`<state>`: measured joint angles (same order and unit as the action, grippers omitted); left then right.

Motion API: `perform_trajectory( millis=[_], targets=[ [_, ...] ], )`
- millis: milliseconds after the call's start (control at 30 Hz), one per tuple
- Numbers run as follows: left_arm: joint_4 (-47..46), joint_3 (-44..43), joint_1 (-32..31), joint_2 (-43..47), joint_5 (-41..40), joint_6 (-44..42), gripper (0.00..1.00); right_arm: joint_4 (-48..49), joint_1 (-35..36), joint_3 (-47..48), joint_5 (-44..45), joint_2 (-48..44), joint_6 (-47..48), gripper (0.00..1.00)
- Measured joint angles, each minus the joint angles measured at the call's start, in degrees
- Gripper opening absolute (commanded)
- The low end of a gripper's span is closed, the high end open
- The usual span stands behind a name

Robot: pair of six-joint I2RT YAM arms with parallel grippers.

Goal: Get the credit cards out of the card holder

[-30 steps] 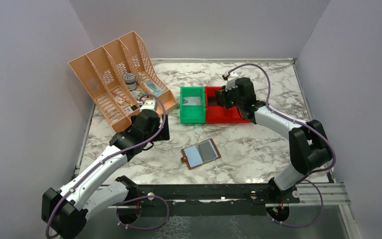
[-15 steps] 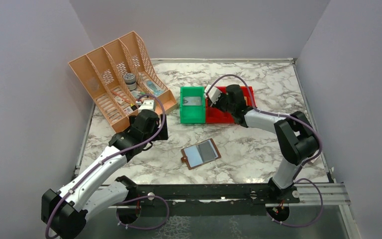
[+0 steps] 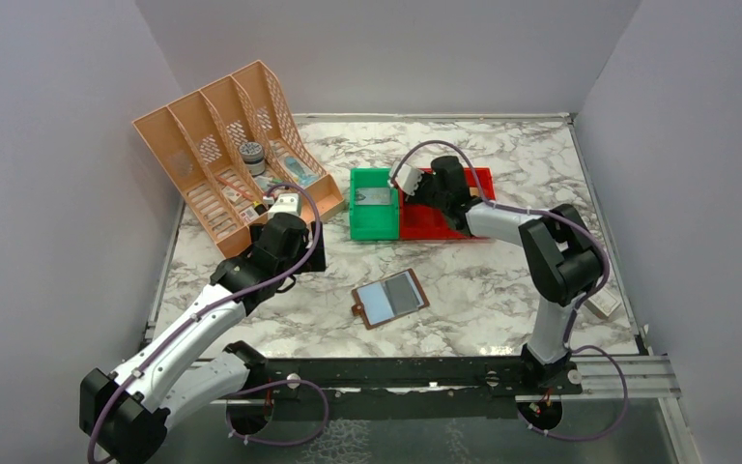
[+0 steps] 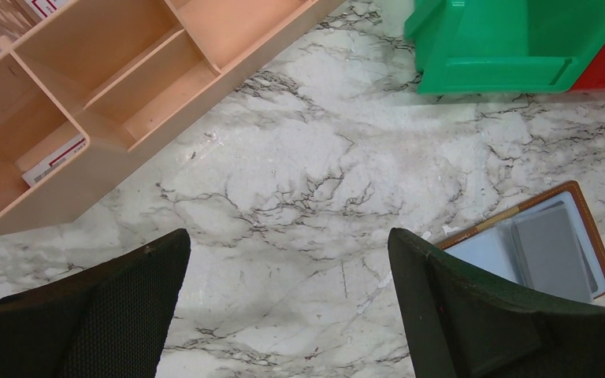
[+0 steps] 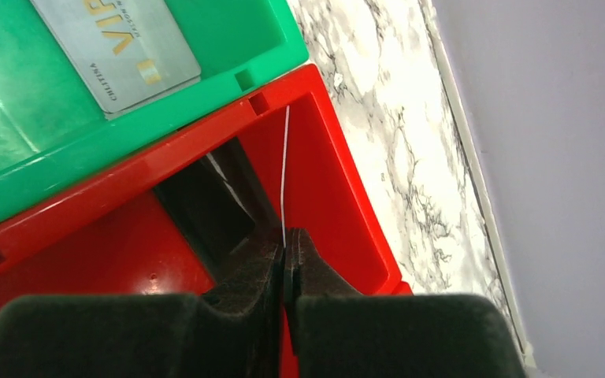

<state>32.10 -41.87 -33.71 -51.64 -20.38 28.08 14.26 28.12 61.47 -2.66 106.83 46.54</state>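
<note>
The brown card holder [image 3: 390, 299] lies open on the marble between the arms, and in the left wrist view it sits at the right edge [image 4: 591, 236]. A dark grey credit card [image 4: 551, 252] rests on its pale lining. A silver credit card [image 5: 118, 47] lies flat in the green bin [image 3: 372, 227]. My right gripper [image 5: 285, 244] is shut on a thin card seen edge-on [image 5: 284, 173], held upright over the left end of the red bin [image 5: 339, 181]. My left gripper [image 4: 287, 315] hangs open over bare marble, left of the holder.
An orange file organiser [image 3: 227, 164] with small items stands at the back left, and a white-and-red box [image 4: 51, 157] lies in one slot. The green and red bins sit side by side at centre back. A small white object [image 3: 602, 305] lies by the right arm.
The right gripper has moved down and turned above the red bin, still pinching the thin card. The left arm and the card holder have not moved.
</note>
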Motion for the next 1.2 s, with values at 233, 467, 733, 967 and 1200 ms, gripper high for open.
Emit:
perform_trajectory(
  millis=[233, 467, 733, 967, 1200],
  targets=[
    [0.04, 0.00, 0.00, 1.29, -0.04, -0.04, 0.99, -0.94, 0.00, 2.21, 2.43, 2.75, 0.96, 0.05],
    [0.07, 0.00, 0.00, 2.08, -0.07, -0.20, 0.99, -3.85, 0.00, 5.27, 3.50, 4.72, 1.31, 0.07],
    [0.09, 0.00, 0.00, 2.08, -0.07, -0.35, 0.99, -6.43, 0.00, 7.23, 3.74, 5.97, 0.07, 0.13],
    [0.11, 0.00, 0.00, 2.08, -0.07, -0.42, 0.99, -7.69, 0.00, 7.69, 3.72, 6.86, -0.26, 0.18],
    [0.13, 0.00, 0.00, 1.97, -0.07, -0.59, 0.99, -8.81, 0.00, 7.69, 3.67, 6.99, -0.46, 0.24]
  ],
)
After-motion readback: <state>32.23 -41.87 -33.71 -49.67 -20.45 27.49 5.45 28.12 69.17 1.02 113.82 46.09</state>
